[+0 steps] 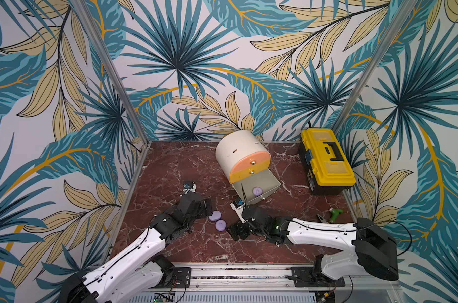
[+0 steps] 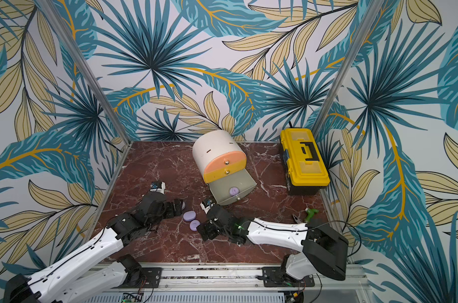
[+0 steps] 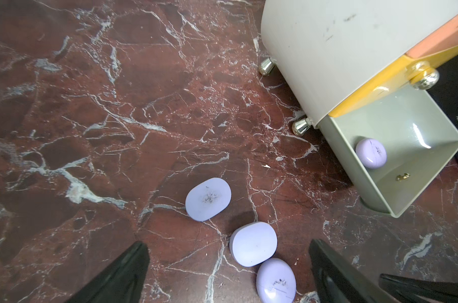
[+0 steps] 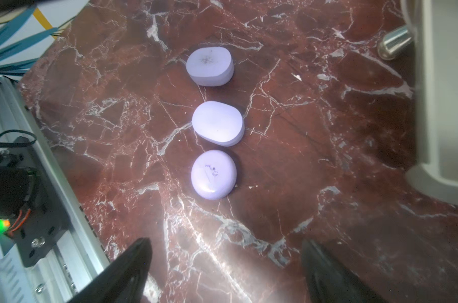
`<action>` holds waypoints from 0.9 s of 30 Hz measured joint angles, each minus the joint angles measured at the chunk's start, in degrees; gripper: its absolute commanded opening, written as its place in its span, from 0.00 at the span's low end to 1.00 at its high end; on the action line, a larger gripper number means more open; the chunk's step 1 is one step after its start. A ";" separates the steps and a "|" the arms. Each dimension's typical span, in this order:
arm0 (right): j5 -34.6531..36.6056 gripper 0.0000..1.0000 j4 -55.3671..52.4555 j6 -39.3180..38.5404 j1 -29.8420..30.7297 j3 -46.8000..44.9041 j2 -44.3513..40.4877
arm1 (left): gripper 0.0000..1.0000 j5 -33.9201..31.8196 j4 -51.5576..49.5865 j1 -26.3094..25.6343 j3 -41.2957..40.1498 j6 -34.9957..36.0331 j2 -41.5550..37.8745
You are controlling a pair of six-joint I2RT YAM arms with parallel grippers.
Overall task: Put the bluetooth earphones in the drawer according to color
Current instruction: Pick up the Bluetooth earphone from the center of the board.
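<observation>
The cream cabinet (image 1: 238, 149) stands at the back with its grey bottom drawer (image 1: 271, 183) pulled out. One lilac earphone case (image 1: 257, 191) lies in that drawer. Three more lilac cases lie in a row on the marble: a flat scuffed one (image 4: 209, 67), a middle one (image 4: 217, 123) and a rounded one (image 4: 213, 174). My left gripper (image 3: 227, 245) is open at the row's left end, the nearer two cases showing between its fingers. My right gripper (image 4: 224, 240) is open just right of the rounded case (image 1: 220, 225), with nothing between its fingers.
A yellow-and-black toolbox (image 1: 327, 162) stands at the back right. A green-handled tool (image 1: 336, 213) and pliers (image 1: 321, 217) lie near the right wall behind my right arm. A metal rail (image 1: 235, 272) runs along the table's front edge.
</observation>
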 measured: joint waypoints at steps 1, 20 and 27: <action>0.37 0.89 -0.02 -0.07 0.17 1.01 1.64 | 1.00 -0.33 -0.20 0.00 -0.09 -0.04 -0.72; 1.18 0.67 -5.38 0.76 2.01 16.17 21.14 | 1.00 -3.82 -2.43 0.00 -2.80 -0.87 -12.50; 1.29 0.60 -7.65 1.27 2.05 18.43 23.91 | 1.00 -4.07 -2.43 0.00 -3.28 -1.22 -12.87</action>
